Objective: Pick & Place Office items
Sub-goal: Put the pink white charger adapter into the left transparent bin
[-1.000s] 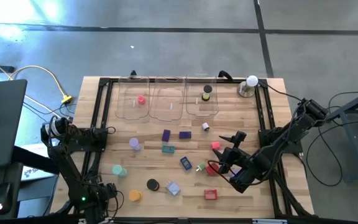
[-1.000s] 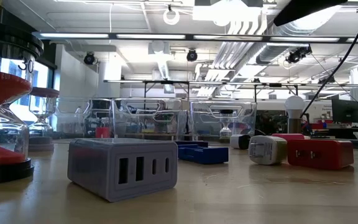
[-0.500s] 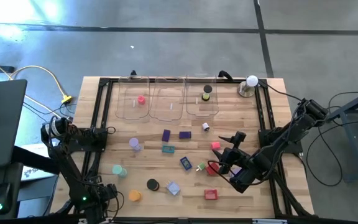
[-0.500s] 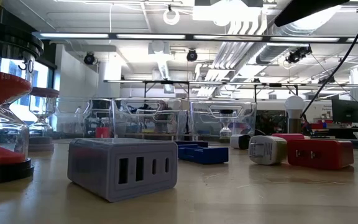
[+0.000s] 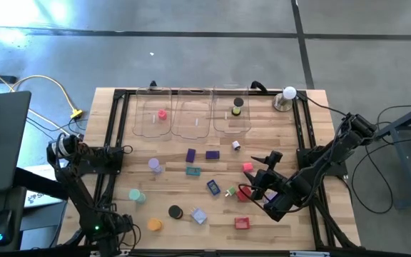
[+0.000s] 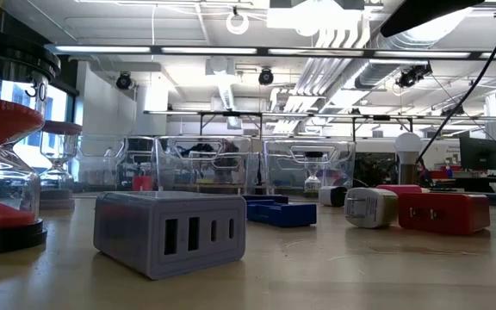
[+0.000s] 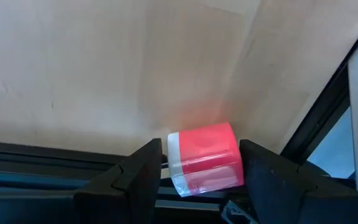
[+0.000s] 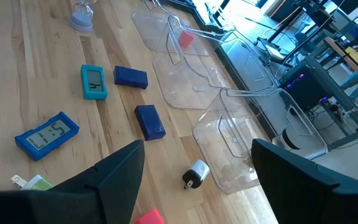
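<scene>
Lower right in the high view, the right gripper (image 5: 254, 187) hangs open high over the table, so the left arm is plainly the nearer one. The left gripper (image 5: 122, 218) sits at the lower-left table edge.

Low view: only the right claw shows.

Left wrist view: that claw is still part open around a pink block (image 7: 205, 157), its white end against one finger.

Right wrist view: a red piece (image 8: 149, 218) peeks in at bottom centre, between the spread fingers (image 8: 114, 180).
</scene>
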`<state>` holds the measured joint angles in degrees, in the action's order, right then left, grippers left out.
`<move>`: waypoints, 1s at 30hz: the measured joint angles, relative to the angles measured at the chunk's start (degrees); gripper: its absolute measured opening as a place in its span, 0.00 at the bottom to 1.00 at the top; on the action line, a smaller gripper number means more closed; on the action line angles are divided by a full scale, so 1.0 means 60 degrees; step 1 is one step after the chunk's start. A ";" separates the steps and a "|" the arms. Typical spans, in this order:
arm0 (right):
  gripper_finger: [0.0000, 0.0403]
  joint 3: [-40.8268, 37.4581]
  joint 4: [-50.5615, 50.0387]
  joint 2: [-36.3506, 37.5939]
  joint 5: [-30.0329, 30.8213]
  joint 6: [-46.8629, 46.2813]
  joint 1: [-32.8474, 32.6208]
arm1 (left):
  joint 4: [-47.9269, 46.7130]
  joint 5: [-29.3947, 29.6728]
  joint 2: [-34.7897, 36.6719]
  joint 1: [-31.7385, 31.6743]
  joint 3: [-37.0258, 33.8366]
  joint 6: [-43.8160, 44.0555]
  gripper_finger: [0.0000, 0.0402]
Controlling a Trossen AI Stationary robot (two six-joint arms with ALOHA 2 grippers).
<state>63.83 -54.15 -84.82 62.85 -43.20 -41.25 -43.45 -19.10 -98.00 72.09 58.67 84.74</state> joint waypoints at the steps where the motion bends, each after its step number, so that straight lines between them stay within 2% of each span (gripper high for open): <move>1: 0.71 0.0000 0.0000 0.0000 0.0000 0.0000 0.0000 | 0.0008 -0.0036 -0.0016 0.0049 0.0003 -0.0014 0.51; 11: 0.71 0.0000 0.0376 0.0000 -0.0155 0.0440 0.0000 | 0.0121 -0.0090 -0.0032 0.0190 0.0004 0.0048 0.50; 17: 0.71 0.0000 0.0827 0.0000 -0.0331 0.0970 0.0000 | 0.0202 -0.0046 -0.0032 0.0186 0.0004 0.0121 0.37; 30: 0.71 0.0000 0.0860 0.0000 -0.0474 0.0998 0.0000 | 0.0222 0.0035 0.0140 -0.0161 -0.0029 -0.0336 0.37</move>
<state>63.83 -48.99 -84.82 60.01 -37.21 -41.25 -42.12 -18.89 -97.16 71.13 58.50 82.73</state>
